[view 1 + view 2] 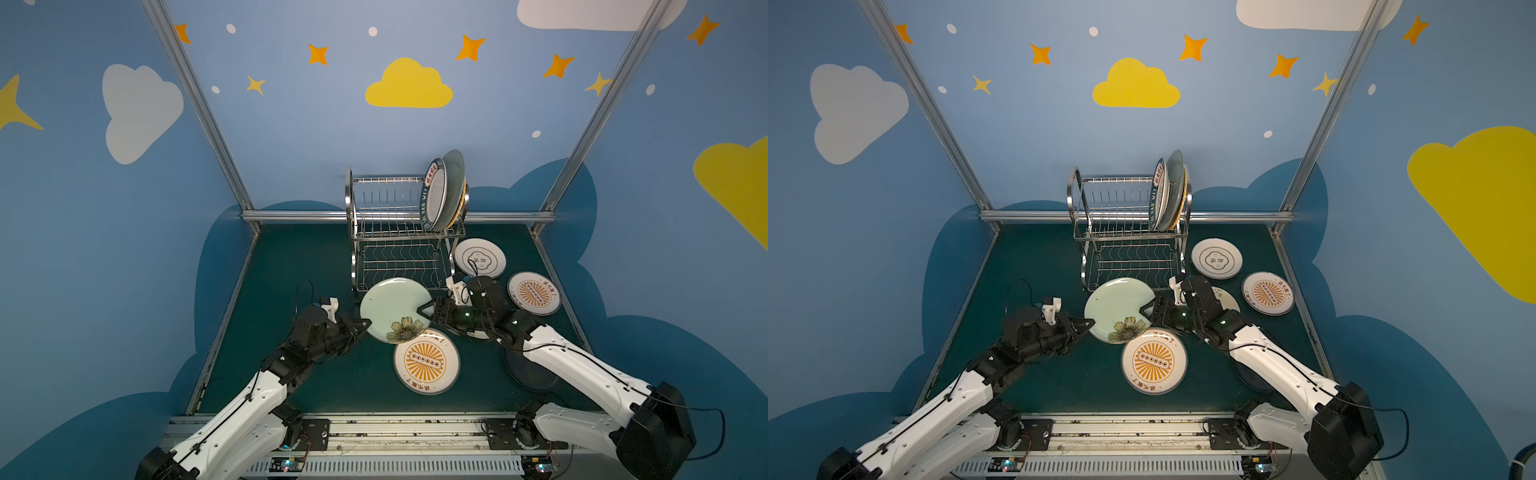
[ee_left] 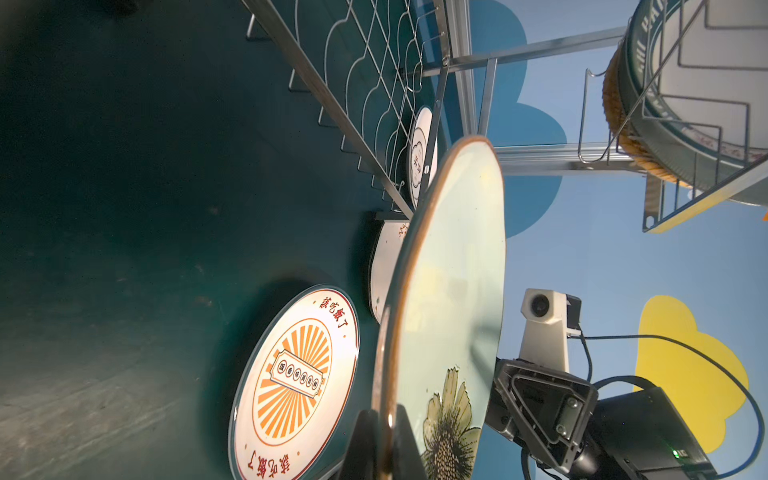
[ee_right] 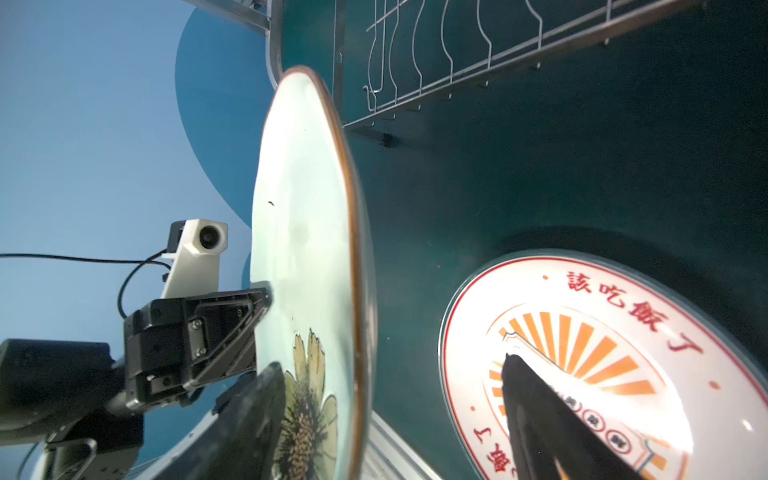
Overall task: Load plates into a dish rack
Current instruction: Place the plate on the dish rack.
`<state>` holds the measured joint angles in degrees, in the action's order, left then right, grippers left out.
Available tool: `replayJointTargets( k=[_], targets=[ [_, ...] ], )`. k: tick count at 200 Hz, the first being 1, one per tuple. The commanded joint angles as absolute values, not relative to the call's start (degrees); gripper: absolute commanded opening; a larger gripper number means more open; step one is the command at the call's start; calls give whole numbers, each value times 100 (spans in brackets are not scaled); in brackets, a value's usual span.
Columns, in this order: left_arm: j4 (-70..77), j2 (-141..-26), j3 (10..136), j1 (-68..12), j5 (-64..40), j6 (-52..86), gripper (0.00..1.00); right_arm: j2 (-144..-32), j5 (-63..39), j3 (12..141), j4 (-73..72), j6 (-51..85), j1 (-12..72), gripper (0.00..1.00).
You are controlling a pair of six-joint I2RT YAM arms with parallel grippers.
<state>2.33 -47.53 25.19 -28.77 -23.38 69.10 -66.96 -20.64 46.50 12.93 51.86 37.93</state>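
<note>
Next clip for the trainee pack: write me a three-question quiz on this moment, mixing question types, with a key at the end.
1. Short answer: which tier of the dish rack holds the loaded plates?
2. Multiple choice: the flower plate is
A. stacked under other plates
B. held up by its rim in the left gripper
C. slotted in the rack
3. True or false: the right gripper is clamped shut on that plate.

Key:
1. The upper tier, at its right end.
2. B.
3. False. Its jaws stand open on either side of the rim.
</note>
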Motion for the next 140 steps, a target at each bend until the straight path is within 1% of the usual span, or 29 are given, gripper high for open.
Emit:
replayJointTargets(
  k=[1,14,27,77,90,140],
  targets=[
    [1212,-4762,2862,-2987,-2167,6847,4,-6739,-2243,4864,1368,5519,3841,64],
    [1228,-4827,2890,-3022,-2106,6824,4,-6733,-2258,4906,1500,5593,3852,58],
    [1231,-4898,2925,-3050,-2068,6802,4,-6702,-2217,4900,1583,5713,3858,48],
    [1336,-5102,2962,-3098,-2039,6782,4,-6450,-1900,4660,1591,6110,3876,29],
    [1336,-5115,2971,-3113,-2026,6776,4,-6417,-1847,4650,1632,6152,3885,26],
    [1408,-5184,2979,-3121,-2017,6811,4,-6519,-1645,4656,1785,6330,3894,21]
  ],
)
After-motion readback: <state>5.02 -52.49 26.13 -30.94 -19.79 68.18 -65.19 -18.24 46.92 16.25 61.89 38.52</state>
